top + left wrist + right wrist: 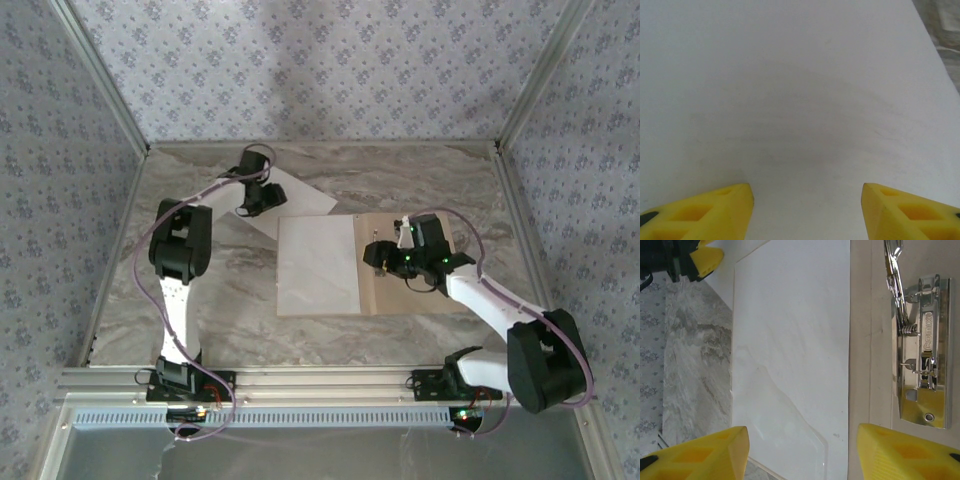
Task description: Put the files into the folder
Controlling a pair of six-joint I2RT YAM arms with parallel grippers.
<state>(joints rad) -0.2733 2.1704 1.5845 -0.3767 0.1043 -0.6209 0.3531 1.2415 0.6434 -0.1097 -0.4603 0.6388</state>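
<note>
The tan folder (pixel 395 290) lies open in the middle of the table. Its left leaf (pixel 316 265) shows white, with a clear pocket's outline (pixel 805 425) across it; I cannot tell whether that white is a file or a lining. A metal clip (pixel 922 350) sits on the tan right leaf (pixel 860 340). One white file (pixel 300 195) lies at the back left, partly under the folder's corner. My left gripper (pixel 258 205) stands open right over this sheet (pixel 800 100), fingers (pixel 725 205) apart, nothing between them. My right gripper (pixel 375 255) hangs open above the folder's spine (pixel 802 430).
The marble table (pixel 200 300) is walled in by patterned panels and metal posts (pixel 100 70) at the back and sides. An aluminium rail (pixel 320 380) runs along the near edge, where both arm bases are bolted. My left gripper's yellow finger (pixel 705 260) shows beyond the folder's far corner.
</note>
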